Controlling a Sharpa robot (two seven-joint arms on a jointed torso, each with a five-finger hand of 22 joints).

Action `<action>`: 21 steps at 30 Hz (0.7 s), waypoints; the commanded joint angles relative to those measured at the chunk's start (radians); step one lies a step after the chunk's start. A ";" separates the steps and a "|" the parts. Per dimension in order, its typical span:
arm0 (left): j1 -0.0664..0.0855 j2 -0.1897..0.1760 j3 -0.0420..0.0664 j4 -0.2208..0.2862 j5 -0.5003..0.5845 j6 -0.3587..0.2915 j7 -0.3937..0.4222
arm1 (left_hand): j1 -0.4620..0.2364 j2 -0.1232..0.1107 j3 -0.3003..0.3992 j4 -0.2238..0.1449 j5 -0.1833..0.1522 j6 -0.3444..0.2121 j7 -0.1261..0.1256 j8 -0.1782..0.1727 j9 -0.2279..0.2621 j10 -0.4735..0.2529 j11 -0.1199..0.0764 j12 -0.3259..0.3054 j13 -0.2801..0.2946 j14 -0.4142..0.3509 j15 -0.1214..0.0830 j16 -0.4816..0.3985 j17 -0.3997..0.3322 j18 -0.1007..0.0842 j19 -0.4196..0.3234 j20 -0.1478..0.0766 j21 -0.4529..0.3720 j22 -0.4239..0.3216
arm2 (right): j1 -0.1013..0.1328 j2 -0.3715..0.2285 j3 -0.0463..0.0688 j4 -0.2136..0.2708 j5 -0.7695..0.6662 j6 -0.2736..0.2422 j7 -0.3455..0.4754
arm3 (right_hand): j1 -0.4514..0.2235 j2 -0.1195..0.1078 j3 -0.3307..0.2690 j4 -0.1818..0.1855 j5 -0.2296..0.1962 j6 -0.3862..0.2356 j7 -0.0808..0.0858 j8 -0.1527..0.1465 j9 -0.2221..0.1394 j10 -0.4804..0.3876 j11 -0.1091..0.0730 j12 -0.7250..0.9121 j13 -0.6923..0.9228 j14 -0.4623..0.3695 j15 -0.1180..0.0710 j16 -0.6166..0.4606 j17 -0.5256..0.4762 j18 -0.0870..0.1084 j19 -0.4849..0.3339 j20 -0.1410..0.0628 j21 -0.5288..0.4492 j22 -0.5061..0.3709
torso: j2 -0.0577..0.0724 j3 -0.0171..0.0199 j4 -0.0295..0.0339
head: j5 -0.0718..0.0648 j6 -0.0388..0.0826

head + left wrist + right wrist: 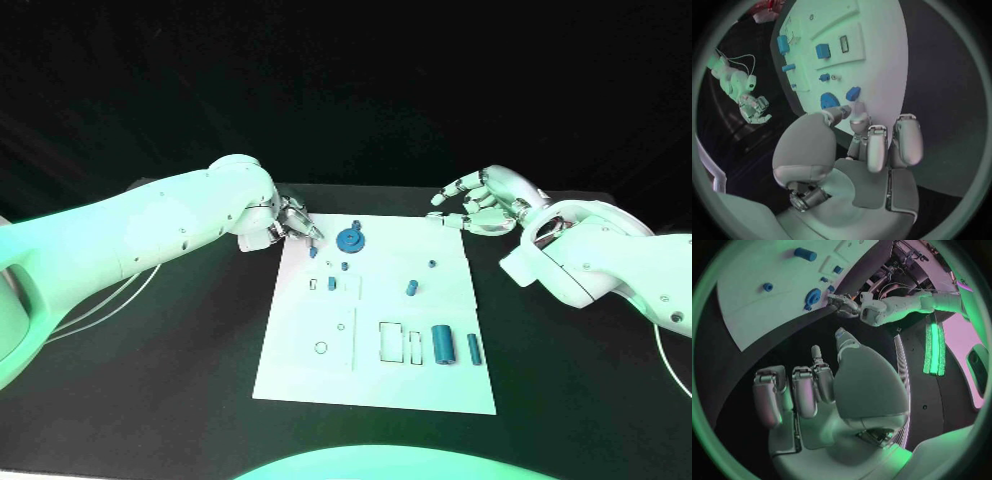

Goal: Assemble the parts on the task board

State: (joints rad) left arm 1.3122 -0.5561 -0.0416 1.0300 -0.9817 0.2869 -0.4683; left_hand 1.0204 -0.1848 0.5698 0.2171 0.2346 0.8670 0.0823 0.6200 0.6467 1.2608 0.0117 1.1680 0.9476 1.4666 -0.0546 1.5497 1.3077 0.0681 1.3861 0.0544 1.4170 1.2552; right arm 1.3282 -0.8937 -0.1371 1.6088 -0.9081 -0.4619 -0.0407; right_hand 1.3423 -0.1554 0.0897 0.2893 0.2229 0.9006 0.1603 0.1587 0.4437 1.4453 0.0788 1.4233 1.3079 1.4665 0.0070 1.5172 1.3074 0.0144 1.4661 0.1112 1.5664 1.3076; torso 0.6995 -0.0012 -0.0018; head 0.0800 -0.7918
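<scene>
The white task board (433,385) lies mid-table. My left hand (289,222) hovers at its far left corner, thumb and a finger reaching toward the board (879,55). One fingertip (858,108) is just short of a small blue piece (853,93) (313,252) lying on the board, with nothing between thumb and finger. A round blue gear-like part (351,241) (829,100) sits beside it. My right hand (476,205) (817,395) floats off the far right corner, fingers loosely apart and holding nothing.
Near the board's front lie a thick blue cylinder (443,346) and a thinner one (472,348), beside rectangular slots (389,340). Small blue pegs (411,288) dot the middle. Cables (101,300) trail on the black table by the left arm.
</scene>
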 commanded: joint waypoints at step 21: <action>0.000 -0.026 0.001 0.042 -0.047 0.102 0.026 | 0.010 -0.032 -0.167 0.060 -0.015 0.007 0.007 -0.028 -0.011 -0.039 0.005 -0.015 -0.028 0.084 0.012 -0.014 0.209 0.008 -0.017 0.014 -0.023 -0.028 | -0.005 -0.002 0.000 0.000 -0.004 0.004 0.005 | 0.000 0.011 0.003 0.000 0.006 -0.003 -0.002 0.004 -0.001 -0.002 -0.004 -0.003 0.136 0.074 -0.005 -0.003 0.139 -0.014 0.103 -0.003 0.001 0.262 | 0.000 0.0009 0.0003 | -0.002 -0.001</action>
State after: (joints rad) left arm 1.3119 -0.5821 -0.0412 1.0673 -1.0048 0.3497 -0.4541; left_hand 1.0227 -0.2173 0.4080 0.2744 0.2202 0.8672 0.0893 0.5942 0.6343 1.2257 0.0180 1.1501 0.9186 1.4668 -0.0478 1.5392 1.3076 0.0680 1.3733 0.0671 1.3969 1.2257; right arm 1.3241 -0.8956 -0.1370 1.6079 -0.9080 -0.4619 -0.0407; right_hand 1.3423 -0.1554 0.0897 0.2893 0.2229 0.9006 0.1603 0.1586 0.4437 1.4453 0.0789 1.4233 1.3076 1.4664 0.0070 1.5172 1.3081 0.0144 1.4661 0.1112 1.5664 1.3073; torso 0.6997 -0.0001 -0.0019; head 0.0781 -0.7924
